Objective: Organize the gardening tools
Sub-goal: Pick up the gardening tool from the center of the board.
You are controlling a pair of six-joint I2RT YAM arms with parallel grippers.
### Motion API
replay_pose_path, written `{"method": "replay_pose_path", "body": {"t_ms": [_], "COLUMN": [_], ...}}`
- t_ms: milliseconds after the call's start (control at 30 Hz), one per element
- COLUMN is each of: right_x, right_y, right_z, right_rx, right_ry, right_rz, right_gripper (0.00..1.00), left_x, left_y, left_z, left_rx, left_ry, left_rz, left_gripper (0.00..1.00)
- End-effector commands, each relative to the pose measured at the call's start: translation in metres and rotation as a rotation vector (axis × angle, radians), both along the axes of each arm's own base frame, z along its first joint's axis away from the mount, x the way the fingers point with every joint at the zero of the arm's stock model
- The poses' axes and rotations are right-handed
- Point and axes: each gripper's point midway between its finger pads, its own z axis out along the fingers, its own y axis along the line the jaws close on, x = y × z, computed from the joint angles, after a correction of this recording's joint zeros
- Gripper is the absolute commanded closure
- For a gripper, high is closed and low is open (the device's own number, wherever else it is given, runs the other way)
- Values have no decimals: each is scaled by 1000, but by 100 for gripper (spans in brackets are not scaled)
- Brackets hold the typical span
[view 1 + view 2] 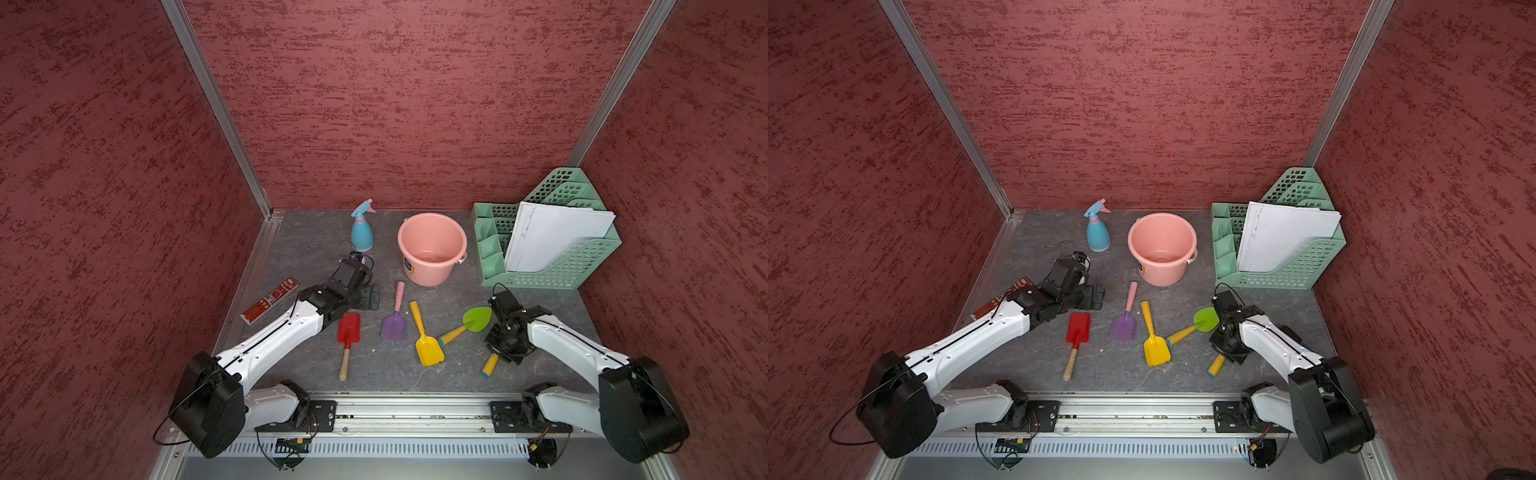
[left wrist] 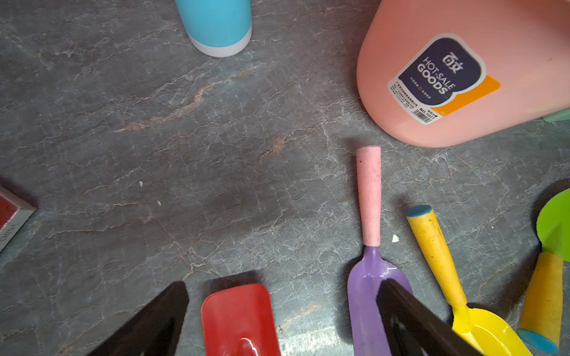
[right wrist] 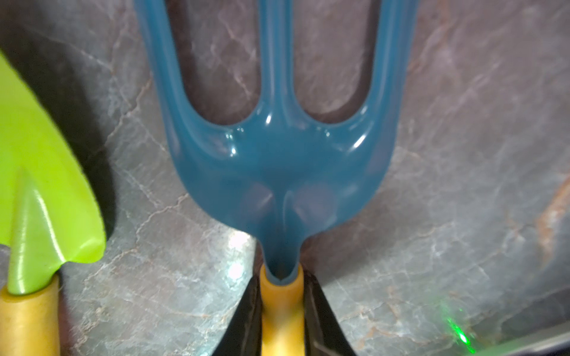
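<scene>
We see the right gripper point(image 3: 281, 277) clenched on the yellow handle of the blue claw point(image 3: 277, 160). Its black fingers point(image 3: 243, 326) press the handle from both sides just behind the neck, narrowed to the handle's width. The tines reach out ahead of this gripper over the grey table point(image 3: 447, 215); whether they rest on it or are lifted we cannot tell. Just beside the gripper, toward the left arm, lies the green trowel point(image 3: 40, 185), apart from the claw.

Only the right wrist view shows that grip. In both top views the arm covers it, and of the blue claw point(image 1: 489, 365) only the blue-capped handle end pokes out behind the gripper.

The top views add the yellow shovel point(image 1: 428, 349), purple scoop point(image 1: 394, 324) and red spade point(image 1: 348, 328), lying ever farther from the right gripper toward the left arm. The spray bottle point(image 1: 362, 232) and pink bucket point(image 1: 428, 274) stand well beyond.

The left gripper point(image 2: 283, 285) gapes wide over the spade's blade and the scoop, holding nothing.
</scene>
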Motion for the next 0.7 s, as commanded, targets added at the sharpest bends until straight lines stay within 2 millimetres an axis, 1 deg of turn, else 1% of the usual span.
{"method": "replay_pose_path", "body": {"t_ms": [0,133,200,333,433,533,667], "right_x": [9,13,15,20,27,38,62], "right_y": [7,1,1,7,15,23,39], "right_z": [6,35,51,83,111,141,182], "right_rx": [50,38,39,56,69,58,19], "right_ry": [-67,-160,-193,-265,-349,-435,-563], "right_rz": [-27,-22,9,75,134,192,299], "right_gripper": [100,100,100,100,100,100,100], "left_x": [-2,-2,-2,-3,-3,-4,-4], "left_y": [1,1,1,0,-1,-2,-2], "left_z": [-1,0,-1,-2,-5,-8,-10], "left_rx": [6,6,5,3,-5,-19,-28], "left_ry": [-2,-2,-1,5,15,26,35], "left_rz": [8,5,3,-1,-1,3,7], "left_gripper": [0,0,0,0,0,0,0]}}
